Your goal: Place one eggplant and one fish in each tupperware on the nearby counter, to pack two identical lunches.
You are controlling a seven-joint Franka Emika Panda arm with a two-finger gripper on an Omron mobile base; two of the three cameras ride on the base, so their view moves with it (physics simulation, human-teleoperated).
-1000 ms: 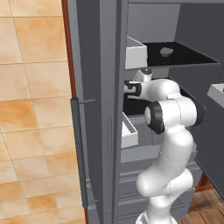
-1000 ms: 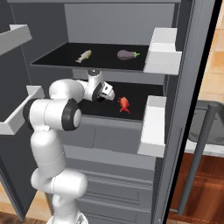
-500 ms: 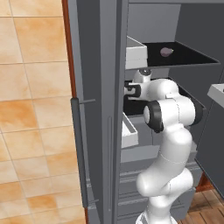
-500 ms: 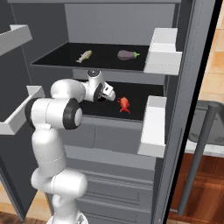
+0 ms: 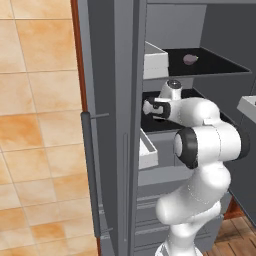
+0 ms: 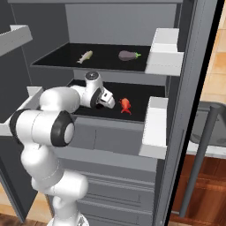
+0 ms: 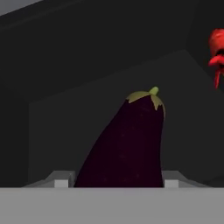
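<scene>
Jaws have narrowed onto the lower-shelf eggplant (image 7: 127, 144), gripper (image 7: 118, 181) clamping it; right base view adds red fish (image 6: 125, 105) just beside.

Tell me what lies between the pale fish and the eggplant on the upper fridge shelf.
Nothing: in the right base view, bare black shelf separates the pale fish from the eggplant.

A dark purple, glossy eggplant (image 7: 127, 144) with a green cap lies between the claw's finger tips on the lower black shelf, near a bright red-orange fish (image 6: 125, 105). Up on the higher shelf lie a pale silvery fish (image 6: 85, 56) and a second purple eggplant (image 6: 128, 55), apart.
</scene>
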